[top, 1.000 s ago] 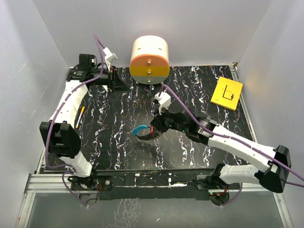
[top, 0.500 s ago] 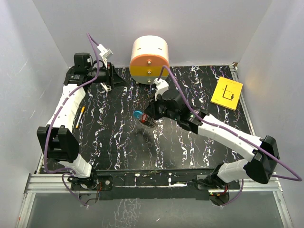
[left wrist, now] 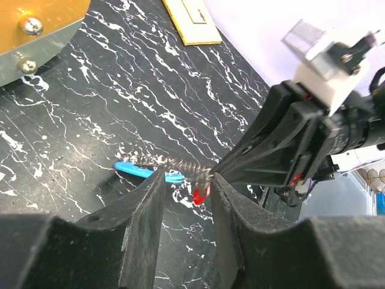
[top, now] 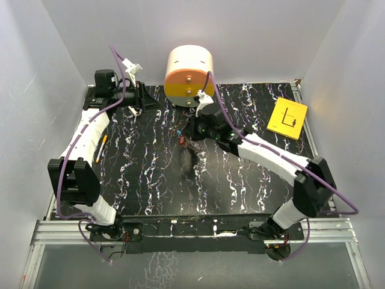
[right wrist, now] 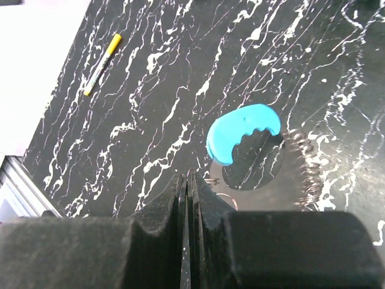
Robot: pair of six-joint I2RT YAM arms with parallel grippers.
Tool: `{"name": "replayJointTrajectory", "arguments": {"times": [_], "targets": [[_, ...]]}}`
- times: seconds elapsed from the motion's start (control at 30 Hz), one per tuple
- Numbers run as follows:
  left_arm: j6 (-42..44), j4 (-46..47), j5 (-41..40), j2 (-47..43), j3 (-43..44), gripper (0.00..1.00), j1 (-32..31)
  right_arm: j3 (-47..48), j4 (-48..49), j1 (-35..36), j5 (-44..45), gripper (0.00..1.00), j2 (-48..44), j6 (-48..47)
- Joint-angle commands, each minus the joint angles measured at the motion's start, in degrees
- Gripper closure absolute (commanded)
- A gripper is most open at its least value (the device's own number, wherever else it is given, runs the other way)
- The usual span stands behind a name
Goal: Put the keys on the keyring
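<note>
Left arm (top: pixel 90 129) ran from its base at 7 o'clock up toward 11 o'clock, the wrist turned so that the left gripper (top: pixel 146 99) pointed to 3 o'clock. Its fingers (left wrist: pixel 144 223) stood partly apart and gripped nothing. Right arm (top: pixel 271 158) was folded at the elbow near 4 o'clock, forearm reaching toward 10 o'clock. Right gripper (top: pixel 186 135) sat just beyond centre, fingers (right wrist: pixel 171 205) pressed together, pinching the keyring (left wrist: pixel 135 170).

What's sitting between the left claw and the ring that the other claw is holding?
Nothing: only bare black marbled table separates the left claw from the keyring, as the top view shows.
</note>
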Motion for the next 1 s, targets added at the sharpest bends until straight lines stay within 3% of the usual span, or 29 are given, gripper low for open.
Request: {"name": "replayJointTrajectory", "arguments": {"times": [0.0, 0.3, 0.6, 0.97], "targets": [[-1.28, 1.76, -1.74, -4.14, -0.22, 0.65, 0.64, 7.24, 7.18, 0.18, -4.28, 0.92, 4.3, 1.53], [-4.1, 4.13, -2.68, -3.51, -1.65, 0.65, 1.9, 10.08, 9.15, -0.71, -5.29, 0.92, 6.63, 3.62], [-6.03, 7.09, -2.67, -2.74, -5.0, 0.65, 1.9, -4.24, 11.27, -10.25, -10.74, 0.92, 3.45, 6.31], [-6.13, 7.71, -3.09, -2.82, -6.58, 0.65, 1.9, -11.51, 10.74, -17.29, -16.76, 0.92, 5.28, 5.31]]}}
